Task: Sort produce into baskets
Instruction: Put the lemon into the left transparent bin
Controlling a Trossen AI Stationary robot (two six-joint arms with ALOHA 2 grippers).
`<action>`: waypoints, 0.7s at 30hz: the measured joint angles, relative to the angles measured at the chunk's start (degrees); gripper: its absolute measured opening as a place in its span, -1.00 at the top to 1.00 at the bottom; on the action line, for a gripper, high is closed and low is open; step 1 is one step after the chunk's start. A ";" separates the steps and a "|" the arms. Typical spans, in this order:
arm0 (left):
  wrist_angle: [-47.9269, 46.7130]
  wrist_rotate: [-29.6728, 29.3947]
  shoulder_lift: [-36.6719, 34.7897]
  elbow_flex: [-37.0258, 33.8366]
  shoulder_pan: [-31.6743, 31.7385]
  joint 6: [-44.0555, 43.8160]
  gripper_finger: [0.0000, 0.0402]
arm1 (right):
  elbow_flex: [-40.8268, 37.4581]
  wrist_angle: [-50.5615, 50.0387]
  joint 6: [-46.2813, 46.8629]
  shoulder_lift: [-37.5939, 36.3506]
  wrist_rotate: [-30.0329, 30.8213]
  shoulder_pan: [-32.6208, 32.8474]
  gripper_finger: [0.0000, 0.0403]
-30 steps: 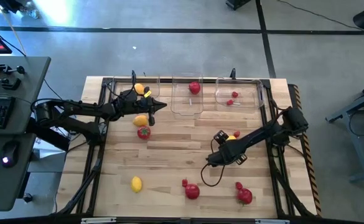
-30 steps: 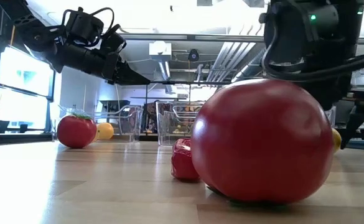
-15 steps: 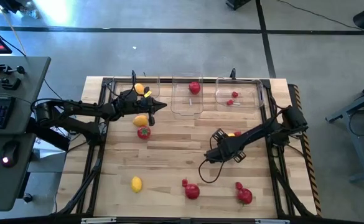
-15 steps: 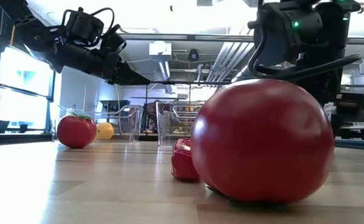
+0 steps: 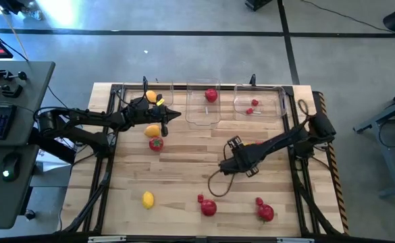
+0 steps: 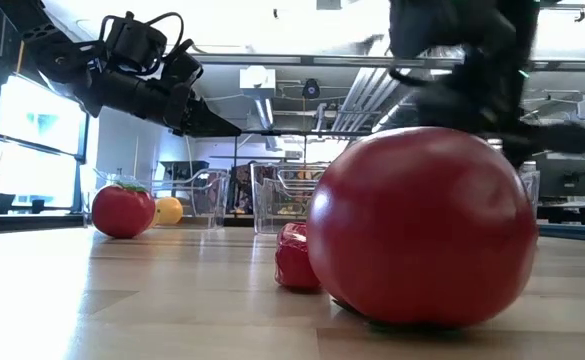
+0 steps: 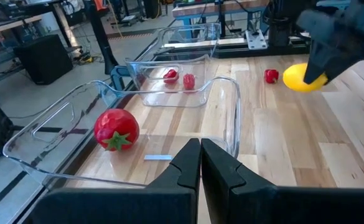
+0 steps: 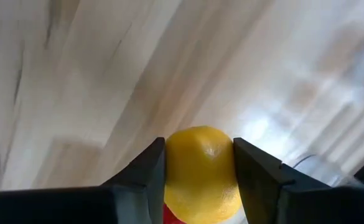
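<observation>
Right tool (image 8: 199,180) is clamped on a yellow lemon (image 8: 200,171), one finger on each side, and it's up off the wooden desk (image 5: 183,169) around the middle, a bit right of center. In the high view the arm hides the lemon itself, so that grip only really shows from the wrist camera.

Left tool (image 7: 200,163) has its fingers pressed together with nothing between them. It's parked at the far left of the desk, just in front of the baskets' near edge, pointing toward the middle one.

Three clear baskets sit in a row along the far edge. The left basket (image 5: 138,101) has a yellow-orange fruit (image 5: 150,96) in it, the middle basket (image 5: 202,115) holds a round red green-topped fruit (image 5: 211,95), and the right basket (image 5: 261,111) has two small red berries (image 5: 252,106).

Loose stuff on the desk: another lemon (image 5: 153,131) and a red green-topped fruit (image 5: 156,143) just near-side of the left tool, touching or nearly so. Near edge has a lone lemon (image 5: 148,199) on the left, a big red fruit (image 5: 208,207) with a small berry (image 5: 200,198) right beside it in the middle, and another red fruit (image 5: 265,213) with a berry (image 5: 258,201) next to it further right.
</observation>
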 joint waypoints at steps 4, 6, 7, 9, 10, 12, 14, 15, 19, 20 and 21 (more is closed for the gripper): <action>-0.03 1.38 0.00 0.00 -0.01 -0.02 1.00 | -0.13 10.24 2.25 -4.85 -0.21 -2.56 0.31; -0.52 3.57 0.00 0.00 -0.22 0.02 1.00 | -2.51 18.87 2.47 -7.97 -0.43 -4.08 0.31; -0.87 4.78 0.00 0.00 -0.47 0.19 1.00 | -4.31 23.75 2.44 -9.51 -0.50 -4.88 0.31; -1.36 6.35 0.00 0.00 -1.31 1.02 1.00 | -8.37 34.93 2.16 -12.32 -0.68 -6.60 0.31; -1.54 6.49 0.00 0.00 -1.87 1.47 1.00 | -10.64 40.55 1.85 -13.66 -0.69 -7.40 0.31; -1.61 6.47 0.00 0.00 -3.05 2.49 1.00 | -15.07 53.36 1.13 -15.83 -0.70 -8.94 0.31; -1.21 6.43 0.00 0.01 -4.39 2.94 1.00 | -19.59 67.01 0.30 -17.10 -0.70 -10.26 0.31; -1.32 6.37 0.00 0.18 -5.02 2.95 1.00 | -21.57 73.27 0.03 -17.37 -0.74 -10.85 0.32; -1.32 5.93 0.00 2.00 -7.76 2.64 0.91 | -27.80 94.78 0.19 -17.48 -4.74 -13.27 0.32; -1.35 5.81 0.00 2.35 -8.57 2.52 0.87 | -28.63 97.83 0.86 -17.43 -5.79 -13.74 0.32; -1.45 5.78 0.00 2.65 -9.44 2.37 0.82 | -29.26 100.06 1.60 -17.37 -6.39 -14.12 0.32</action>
